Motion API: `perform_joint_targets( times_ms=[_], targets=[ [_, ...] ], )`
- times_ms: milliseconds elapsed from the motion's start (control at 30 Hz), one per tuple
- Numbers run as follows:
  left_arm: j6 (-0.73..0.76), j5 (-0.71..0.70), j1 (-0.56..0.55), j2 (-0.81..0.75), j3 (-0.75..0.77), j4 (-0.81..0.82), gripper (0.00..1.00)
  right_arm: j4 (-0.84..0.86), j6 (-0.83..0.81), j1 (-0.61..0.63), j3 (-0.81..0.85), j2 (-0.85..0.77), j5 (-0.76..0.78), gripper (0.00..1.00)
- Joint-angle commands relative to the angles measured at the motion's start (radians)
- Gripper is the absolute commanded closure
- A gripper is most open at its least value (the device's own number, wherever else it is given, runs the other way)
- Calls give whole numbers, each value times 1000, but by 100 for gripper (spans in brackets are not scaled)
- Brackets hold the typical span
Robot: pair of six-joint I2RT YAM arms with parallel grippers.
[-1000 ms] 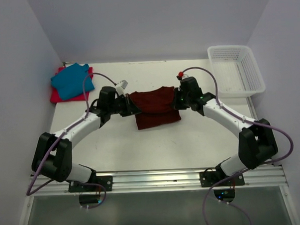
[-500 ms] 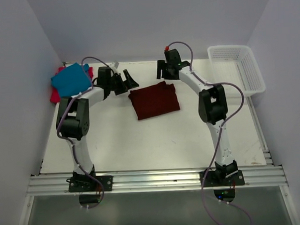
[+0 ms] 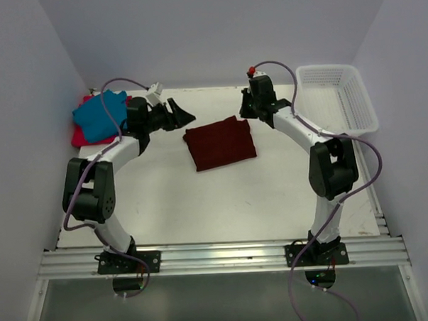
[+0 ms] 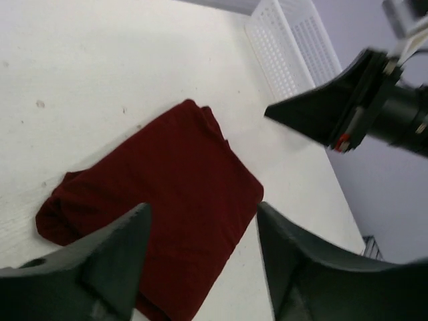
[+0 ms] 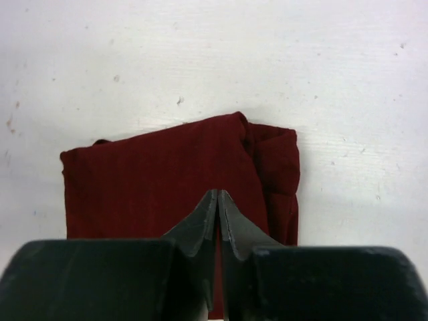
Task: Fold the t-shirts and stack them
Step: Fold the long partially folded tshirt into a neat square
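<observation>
The maroon t-shirt (image 3: pixel 220 143) lies folded at the table's (image 3: pixel 272 193) centre, still to be stacked. The teal t-shirt (image 3: pixel 102 115) tops the red-pink t-shirt (image 3: pixel 80 136) at the far-left corner. The left gripper (image 4: pixel 200 208) is spread and the right gripper (image 5: pixel 218 194) pinched together, both empty.

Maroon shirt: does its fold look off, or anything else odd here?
Slightly: the maroon shirt lies folded but askew to the table edges, with one side bunched into thick creases. Nothing else stands out.
</observation>
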Motion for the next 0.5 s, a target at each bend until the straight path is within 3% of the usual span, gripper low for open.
perform_joint_targets(
  times_ms=[0,33,67,100,133,167,267,300,333,367,467],
  targets=[
    [-27,155,-1,43,-89,162,38,67,16,1,-58,-48,-52,100],
    [-80,233,-1,62,-103,269,71,79,26,-2,-84,-46,-150,100],
    [-128,270,0,110,-120,346,91,100,40,-6,-99,-42,-228,100],
    [-247,306,-1,134,-161,435,100,171,97,-27,-137,-25,-337,100],
    [-312,367,-1,161,-183,650,100,230,137,-38,-163,-17,-520,100],
    [-376,393,-6,220,-198,751,100,302,180,-45,-194,-9,-602,100],
    [-653,468,-21,361,-218,1169,100,545,313,-46,-311,6,-731,100],
    [-730,472,-27,401,-221,1278,100,696,395,-49,-341,14,-761,100],
    [-884,465,-32,441,-220,1491,100,772,443,-55,-393,41,-792,100],
    [-960,458,-44,527,-214,1593,100,844,489,-57,-415,56,-830,100],
    [-1007,468,-78,608,-197,1609,100,1057,632,-63,-464,125,-862,100]
  ],
)
